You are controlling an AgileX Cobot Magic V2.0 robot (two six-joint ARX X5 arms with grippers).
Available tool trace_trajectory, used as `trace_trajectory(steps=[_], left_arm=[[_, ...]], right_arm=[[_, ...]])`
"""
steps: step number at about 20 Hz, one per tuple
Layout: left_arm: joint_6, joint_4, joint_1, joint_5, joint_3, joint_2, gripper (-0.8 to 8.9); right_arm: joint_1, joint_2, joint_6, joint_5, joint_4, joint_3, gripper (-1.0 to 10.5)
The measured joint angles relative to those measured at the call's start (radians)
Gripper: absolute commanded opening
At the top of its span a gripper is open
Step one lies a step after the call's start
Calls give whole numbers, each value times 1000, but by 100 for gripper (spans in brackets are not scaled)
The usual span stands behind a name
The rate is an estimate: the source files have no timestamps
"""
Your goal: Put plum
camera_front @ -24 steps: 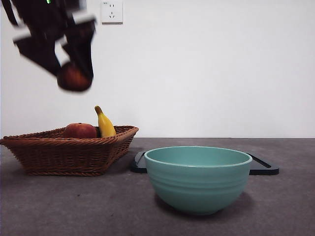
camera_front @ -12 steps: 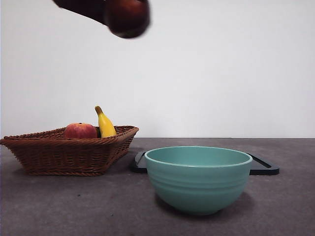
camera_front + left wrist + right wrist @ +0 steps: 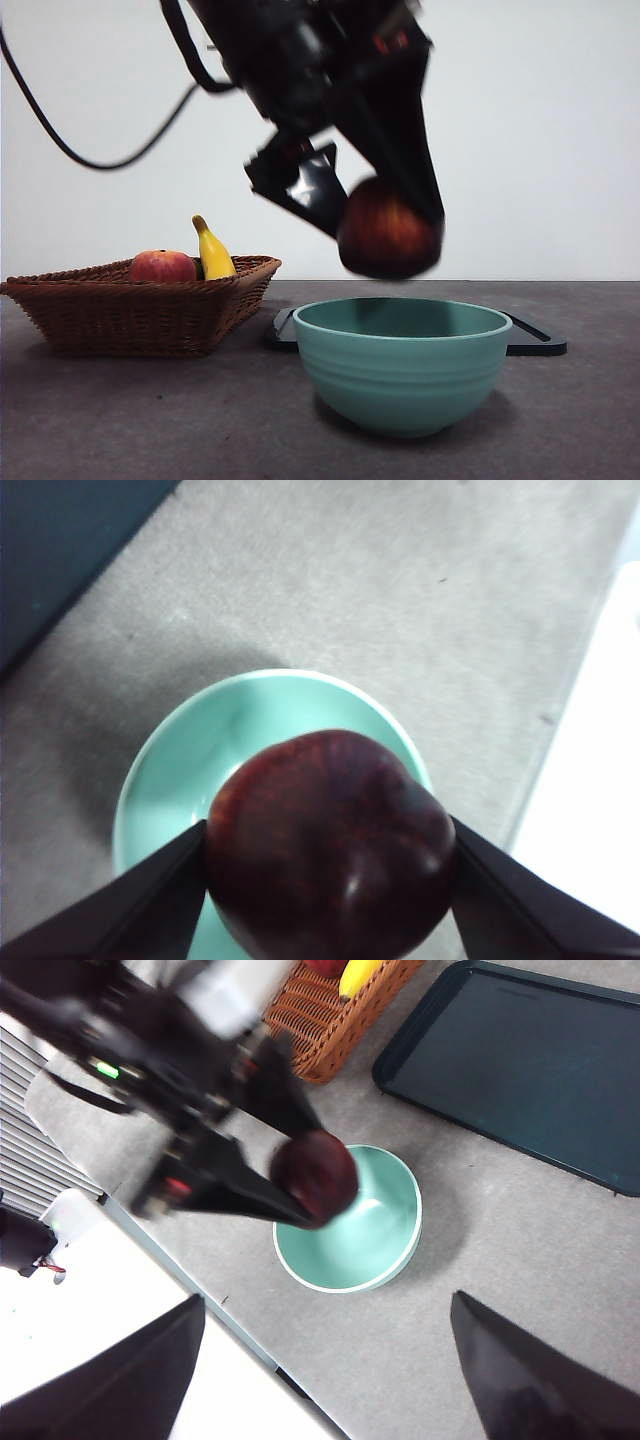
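Observation:
The dark maroon plum (image 3: 388,230) hangs just above the teal bowl (image 3: 402,362), held between the jaws of my left gripper (image 3: 385,225). From the left wrist camera the plum (image 3: 330,845) fills the space between the black fingers (image 3: 150,905), with the bowl (image 3: 180,770) directly beneath. The right wrist camera looks down from high up on the plum (image 3: 315,1177), the left gripper (image 3: 300,1175) and the bowl (image 3: 370,1235). My right gripper (image 3: 325,1370) stands open, far above the table, holding nothing.
A wicker basket (image 3: 140,308) at the left holds a red-orange fruit (image 3: 162,266) and a yellow banana (image 3: 213,250). A dark tray (image 3: 530,338) lies flat behind the bowl. The tray (image 3: 520,1070) sits beside the basket (image 3: 330,1015).
The left arm has carried the plum from high at the upper left, rightward and down, to just above the bowl. Basket, bowl and tray have not moved.

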Motion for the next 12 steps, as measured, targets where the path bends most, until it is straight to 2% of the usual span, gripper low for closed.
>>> trace_trajectory(steps=[3, 8, 12], left_arm=[[12, 19, -11, -10, 0, 59, 297], [42, 44, -36, -99, 0, 108, 298], [59, 55, -47, -106, 0, 139, 298]], right_arm=[[0, 0, 0, 0, 0, 0, 392], [0, 0, 0, 0, 0, 0, 392], [0, 0, 0, 0, 0, 0, 392]])
